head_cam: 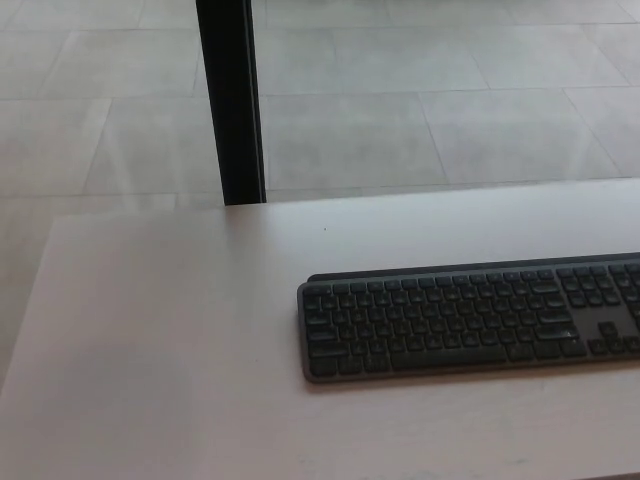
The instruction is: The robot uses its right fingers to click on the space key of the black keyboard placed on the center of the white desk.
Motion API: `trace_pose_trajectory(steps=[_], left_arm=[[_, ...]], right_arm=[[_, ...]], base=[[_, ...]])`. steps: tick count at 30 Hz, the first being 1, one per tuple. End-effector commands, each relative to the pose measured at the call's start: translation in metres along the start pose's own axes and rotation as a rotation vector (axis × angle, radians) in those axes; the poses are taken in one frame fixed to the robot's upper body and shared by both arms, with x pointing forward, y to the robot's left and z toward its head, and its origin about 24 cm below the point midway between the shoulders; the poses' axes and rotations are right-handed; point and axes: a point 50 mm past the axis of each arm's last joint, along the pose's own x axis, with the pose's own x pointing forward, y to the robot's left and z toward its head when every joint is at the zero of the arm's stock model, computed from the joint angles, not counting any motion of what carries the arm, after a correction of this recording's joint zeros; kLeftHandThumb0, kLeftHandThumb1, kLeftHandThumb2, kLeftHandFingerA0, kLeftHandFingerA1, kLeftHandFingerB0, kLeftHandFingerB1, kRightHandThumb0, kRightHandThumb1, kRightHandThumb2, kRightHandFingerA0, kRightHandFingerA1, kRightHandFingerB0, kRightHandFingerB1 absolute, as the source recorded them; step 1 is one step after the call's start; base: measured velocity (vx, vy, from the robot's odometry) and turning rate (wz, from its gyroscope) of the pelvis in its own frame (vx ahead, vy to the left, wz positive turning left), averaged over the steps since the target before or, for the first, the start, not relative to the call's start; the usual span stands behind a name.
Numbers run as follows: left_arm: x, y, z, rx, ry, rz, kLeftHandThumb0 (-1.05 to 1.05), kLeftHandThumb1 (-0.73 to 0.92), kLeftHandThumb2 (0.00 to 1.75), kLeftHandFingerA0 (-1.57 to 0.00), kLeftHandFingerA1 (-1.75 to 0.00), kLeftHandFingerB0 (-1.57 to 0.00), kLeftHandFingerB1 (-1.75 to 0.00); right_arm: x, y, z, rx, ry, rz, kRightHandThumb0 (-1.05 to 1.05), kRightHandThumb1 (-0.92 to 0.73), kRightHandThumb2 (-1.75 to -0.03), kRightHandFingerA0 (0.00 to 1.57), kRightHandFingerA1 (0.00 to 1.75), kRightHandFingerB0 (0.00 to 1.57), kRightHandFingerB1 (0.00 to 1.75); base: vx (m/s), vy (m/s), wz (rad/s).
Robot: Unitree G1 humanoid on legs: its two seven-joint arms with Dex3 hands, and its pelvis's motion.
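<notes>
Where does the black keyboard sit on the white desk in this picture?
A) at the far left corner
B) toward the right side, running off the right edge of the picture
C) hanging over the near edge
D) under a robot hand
B: the keyboard lies on the desk toward the right, cut by the picture's right edge; no hand shows.

No lettering on the keyboard (470, 320) is legible.

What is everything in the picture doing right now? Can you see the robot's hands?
black keyboard: lying flat on the desk, nothing touching it, its right end cut off by the picture edge.
white desk: bare apart from the keyboard.
black post: standing upright behind the desk.
left robot hand: not in view.
right robot hand: not in view, so the space key is not being pressed.
</notes>
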Motion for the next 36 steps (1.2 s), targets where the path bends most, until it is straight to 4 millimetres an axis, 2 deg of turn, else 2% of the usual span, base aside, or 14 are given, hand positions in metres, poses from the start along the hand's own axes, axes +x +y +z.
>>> trace_pose_trajectory(steps=[1, 7, 9, 10, 11, 14, 18, 20, 25, 27, 28, 29, 30, 36], left_arm=[[0.005, 0.040, 0.021, -0.421, -0.042, 0.215, -0.44, 0.53, 0.56, -0.84, -0.84, -0.75, -0.61], [0.005, 0.041, 0.018, -0.415, -0.035, 0.226, -0.47, 0.53, 0.56, -0.82, -0.81, -0.76, -0.60], [0.005, 0.041, 0.018, -0.435, -0.037, 0.224, -0.46, 0.52, 0.56, -0.82, -0.84, -0.75, -0.61], [0.005, 0.041, 0.018, -0.443, -0.041, 0.219, -0.46, 0.52, 0.56, -0.83, -0.86, -0.74, -0.61], [0.005, 0.041, 0.019, -0.444, -0.042, 0.218, -0.46, 0.52, 0.56, -0.83, -0.86, -0.74, -0.61], [0.005, 0.041, 0.018, -0.433, -0.042, 0.218, -0.46, 0.53, 0.55, -0.82, -0.80, -0.74, -0.60], [0.005, 0.039, 0.018, -0.439, -0.036, 0.218, -0.45, 0.53, 0.56, -0.84, -0.87, -0.77, -0.60], [0.005, 0.039, 0.019, -0.436, -0.028, 0.223, -0.46, 0.52, 0.56, -0.86, -0.83, -0.78, -0.59], [0.006, 0.039, 0.020, -0.433, -0.036, 0.223, -0.46, 0.53, 0.56, -0.84, -0.80, -0.77, -0.59], [0.005, 0.039, 0.020, -0.434, -0.038, 0.221, -0.46, 0.53, 0.56, -0.83, -0.78, -0.74, -0.58], [0.006, 0.039, 0.020, -0.436, -0.035, 0.222, -0.46, 0.52, 0.55, -0.84, -0.77, -0.75, -0.59], [0.006, 0.039, 0.020, -0.447, -0.032, 0.224, -0.46, 0.52, 0.55, -0.84, -0.77, -0.75, -0.59], [0.006, 0.039, 0.019, -0.448, -0.033, 0.223, -0.46, 0.53, 0.55, -0.83, -0.78, -0.76, -0.60], [0.005, 0.040, 0.019, -0.440, -0.038, 0.230, -0.47, 0.52, 0.56, -0.83, -0.85, -0.76, -0.61]], right_arm=[[0.004, -0.051, 0.035, 0.613, -0.108, -0.258, -0.47, -0.43, -0.65, 0.99, 0.88, 0.56, 0.71], [0.004, -0.067, 0.092, 0.781, -0.281, -0.286, -0.51, -0.58, -0.60, 0.83, 0.77, 0.39, 0.65], [0.001, -0.070, 0.117, 0.820, -0.357, -0.281, -0.50, -0.59, -0.58, 0.82, 0.76, 0.39, 0.63], [-0.002, -0.069, 0.144, 0.855, -0.420, -0.268, -0.48, -0.60, -0.57, 0.77, 0.67, 0.47, 0.58], [-0.002, -0.069, 0.144, 0.857, -0.420, -0.268, -0.48, -0.60, -0.57, 0.77, 0.67, 0.47, 0.58], [-0.006, -0.068, 0.170, 0.922, -0.487, -0.221, -0.49, -0.58, -0.57, 0.83, 0.67, 0.55, 0.55], [-0.024, -0.056, 0.225, 0.902, -0.632, -0.157, -0.66, -0.50, -0.58, 1.07, 0.64, 0.75, 0.56], [-0.038, -0.041, 0.250, 0.891, -0.717, -0.098, -0.68, -0.52, -0.57, 1.01, 0.67, 0.71, 0.56], [-0.060, -0.005, 0.271, 0.769, -0.817, 0.022, -0.54, -0.57, -0.57, 0.83, 0.63, 0.66, 0.45], [-0.075, 0.024, 0.271, 0.581, -0.890, 0.101, -0.39, -0.63, -0.59, 0.89, 0.67, 0.58, 0.43], [-0.081, 0.036, 0.268, 0.531, -0.910, 0.132, -0.44, -0.50, -0.85, 0.84, 0.76, 0.52, 0.57], [-0.085, 0.043, 0.266, 0.514, -0.908, 0.152, -0.44, -0.50, -0.85, 0.84, 0.76, 0.52, 0.57], [-0.093, 0.064, 0.261, 0.390, -0.917, 0.197, -0.34, -0.59, -0.58, 0.94, 0.65, 0.58, 0.42], [-0.105, 0.110, 0.233, 0.065, -0.948, 0.307, -0.28, -0.60, -0.58, 0.93, 0.68, 0.57, 0.42]], base=[[0.00, 0.000, 0.00], [0.00, 0.000, 0.00], [0.00, 0.000, 0.00], [0.00, 0.000, 0.00], [0.00, 0.000, 0.00], [0.00, 0.000, 0.00], [0.00, 0.000, 0.00], [0.00, 0.000, 0.00], [0.00, 0.000, 0.00], [0.00, 0.000, 0.00], [0.00, 0.000, 0.00], [0.00, 0.000, 0.00], [0.00, 0.000, 0.00], [0.00, 0.000, 0.00]])
